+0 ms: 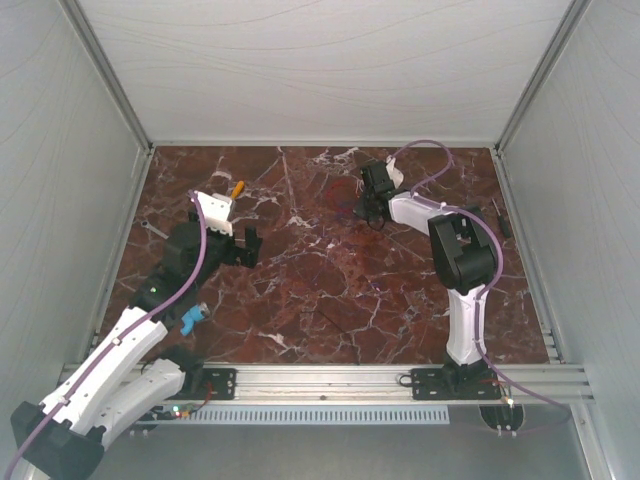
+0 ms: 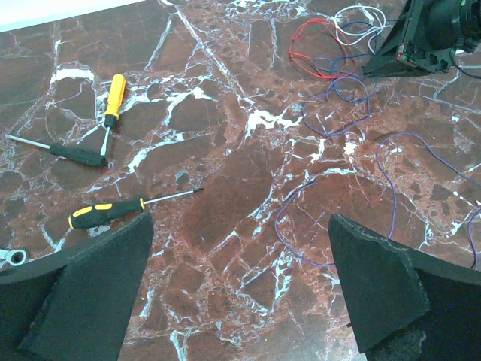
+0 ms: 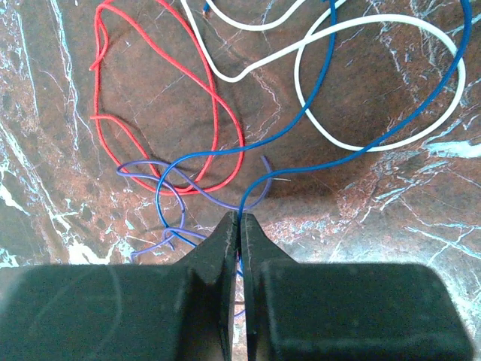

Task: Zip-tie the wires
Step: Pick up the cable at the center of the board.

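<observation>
The wires lie as loose red, blue, purple and white loops on the marble. My right gripper is shut, with a blue strand pinched between its tips; the other loops spread out in front of the fingers. From above, the wires are a faint tangle just left of the right gripper. In the left wrist view the wires sit at the top right beside the right gripper's black body. My left gripper hovers open over bare marble, far from the tangle, and shows in the top view left of centre.
Three screwdrivers lie to the left: a yellow-handled one, a black-handled one and a black-and-yellow one. A long purple strand trails separately near my left gripper. A small dark tool rests by the right wall.
</observation>
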Controlling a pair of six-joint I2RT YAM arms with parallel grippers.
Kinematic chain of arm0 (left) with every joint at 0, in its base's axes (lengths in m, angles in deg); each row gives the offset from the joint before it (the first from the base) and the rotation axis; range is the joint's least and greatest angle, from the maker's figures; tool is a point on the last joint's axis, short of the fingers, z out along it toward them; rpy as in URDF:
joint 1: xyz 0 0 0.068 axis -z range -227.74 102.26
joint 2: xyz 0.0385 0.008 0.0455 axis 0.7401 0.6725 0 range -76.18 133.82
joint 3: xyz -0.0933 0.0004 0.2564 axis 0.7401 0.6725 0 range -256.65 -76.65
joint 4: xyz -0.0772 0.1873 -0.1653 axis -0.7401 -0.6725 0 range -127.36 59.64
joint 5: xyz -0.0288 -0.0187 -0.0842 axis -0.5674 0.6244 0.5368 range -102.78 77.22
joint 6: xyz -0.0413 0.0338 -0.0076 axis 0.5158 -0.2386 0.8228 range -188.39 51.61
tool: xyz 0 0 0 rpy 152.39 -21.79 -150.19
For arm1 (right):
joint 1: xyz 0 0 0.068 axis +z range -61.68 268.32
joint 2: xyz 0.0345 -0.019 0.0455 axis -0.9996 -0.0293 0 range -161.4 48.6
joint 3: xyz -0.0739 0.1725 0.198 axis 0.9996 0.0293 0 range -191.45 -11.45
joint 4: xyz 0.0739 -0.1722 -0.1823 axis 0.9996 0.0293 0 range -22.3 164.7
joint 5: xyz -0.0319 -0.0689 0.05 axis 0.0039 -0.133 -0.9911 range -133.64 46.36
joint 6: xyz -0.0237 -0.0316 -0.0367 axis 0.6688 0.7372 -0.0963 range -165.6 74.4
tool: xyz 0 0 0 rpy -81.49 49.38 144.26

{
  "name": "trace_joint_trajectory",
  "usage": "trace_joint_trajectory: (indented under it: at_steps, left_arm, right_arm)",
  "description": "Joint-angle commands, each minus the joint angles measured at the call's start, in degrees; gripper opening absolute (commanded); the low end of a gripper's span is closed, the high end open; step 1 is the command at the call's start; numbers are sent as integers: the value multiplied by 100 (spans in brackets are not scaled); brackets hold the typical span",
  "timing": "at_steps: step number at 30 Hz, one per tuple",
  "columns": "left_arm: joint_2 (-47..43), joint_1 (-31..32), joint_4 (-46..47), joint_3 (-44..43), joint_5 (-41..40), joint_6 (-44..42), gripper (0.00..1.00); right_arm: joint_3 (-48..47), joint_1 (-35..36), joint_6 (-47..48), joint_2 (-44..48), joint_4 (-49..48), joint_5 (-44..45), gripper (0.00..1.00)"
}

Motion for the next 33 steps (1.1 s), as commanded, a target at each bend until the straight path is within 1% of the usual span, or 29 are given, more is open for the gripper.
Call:
trace_joint_trajectory:
  at_steps: [1, 7, 15, 21, 24, 29, 33]
  left_arm:
    - [3, -5, 268, -91, 59, -52, 100]
    - [5, -5, 260, -100, 69, -62, 100]
    - [7, -5, 242, -91, 63, -87, 100]
    - [33, -1, 257, -83, 160, -102, 100]
    - [43, -5, 270, -66, 237, -114, 100]
    - [29, -5, 323, -26, 445, -156, 100]
    - [20, -1, 370, 4, 609, -170, 100]
  right_arm:
    - [-243, -4, 172, 345, 181, 189, 0]
    - [-637, 10, 531, 918, 679, 282, 0]
    - [-1355, 50, 1324, 1411, 856, -64, 0]
    - [-1967, 105, 2060, 1646, 629, -565, 0]
    - [-2313, 102, 2241, 1743, 550, -896, 0]
    - [-2645, 100, 2349, 1941, 79, -1544, 0]
    - [-2744, 90, 2264, 2085, -451, -1845, 0]
